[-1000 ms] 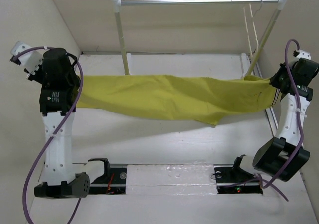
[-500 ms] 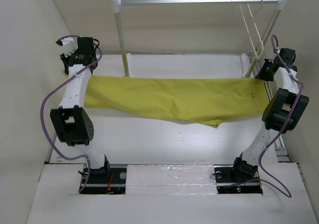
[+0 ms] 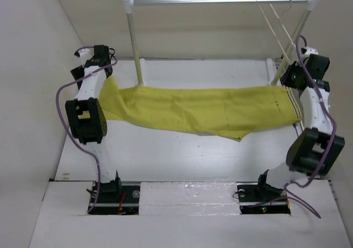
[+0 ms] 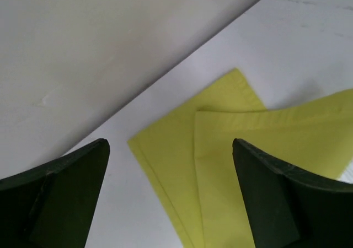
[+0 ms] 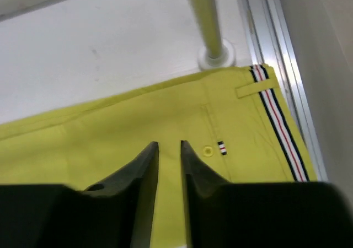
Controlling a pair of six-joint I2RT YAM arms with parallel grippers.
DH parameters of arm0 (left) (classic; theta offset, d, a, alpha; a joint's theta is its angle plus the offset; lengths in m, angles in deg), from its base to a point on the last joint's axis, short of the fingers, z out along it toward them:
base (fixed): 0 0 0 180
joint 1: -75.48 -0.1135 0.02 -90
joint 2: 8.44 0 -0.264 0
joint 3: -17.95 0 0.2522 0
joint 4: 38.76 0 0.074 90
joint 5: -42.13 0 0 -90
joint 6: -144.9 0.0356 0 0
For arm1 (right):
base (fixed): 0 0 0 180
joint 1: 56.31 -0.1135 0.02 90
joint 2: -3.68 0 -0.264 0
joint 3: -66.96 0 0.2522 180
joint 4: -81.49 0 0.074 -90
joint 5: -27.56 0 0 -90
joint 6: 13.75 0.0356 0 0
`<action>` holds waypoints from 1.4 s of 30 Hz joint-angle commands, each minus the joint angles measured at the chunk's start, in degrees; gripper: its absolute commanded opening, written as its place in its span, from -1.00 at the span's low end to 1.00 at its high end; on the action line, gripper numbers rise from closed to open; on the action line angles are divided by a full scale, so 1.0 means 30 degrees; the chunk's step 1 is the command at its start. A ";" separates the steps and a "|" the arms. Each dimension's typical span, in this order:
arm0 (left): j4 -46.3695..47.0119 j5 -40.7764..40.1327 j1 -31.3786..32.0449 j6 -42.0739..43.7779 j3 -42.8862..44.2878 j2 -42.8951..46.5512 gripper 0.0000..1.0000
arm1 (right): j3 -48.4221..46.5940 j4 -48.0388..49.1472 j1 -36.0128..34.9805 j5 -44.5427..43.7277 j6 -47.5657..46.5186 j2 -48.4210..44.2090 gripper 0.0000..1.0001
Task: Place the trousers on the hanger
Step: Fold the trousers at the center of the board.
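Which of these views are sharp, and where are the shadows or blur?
Top external: even light, sharp, a faint shadow beside the trousers on the table. Left wrist: the left gripper's fingers dark and soft, the cloth crisp. Right wrist: the right gripper's fingers blurred, waistband stripe sharp.

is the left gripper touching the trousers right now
Apart. The left wrist view shows the left gripper wide open over the trousers, whose leg ends lie flat well below its fingers, with nothing pinched between them.
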 commanded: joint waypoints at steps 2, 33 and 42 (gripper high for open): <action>0.2384 0.3850 -0.2619 -0.2148 -0.5316 0.6443 0.61 | 0.3496 0.2859 -0.2183 0.0262 -0.0236 -0.4731 -0.80; 0.7666 1.6840 -0.6587 -0.1686 -0.7118 0.1005 -0.39 | 0.7898 0.4180 -1.8628 0.4013 -0.3576 -0.3332 -0.28; 0.6988 1.6135 -0.6235 -0.1746 -0.5474 -0.0112 -0.81 | 0.7576 0.4268 -1.8980 0.3954 -0.3488 -0.2541 -0.29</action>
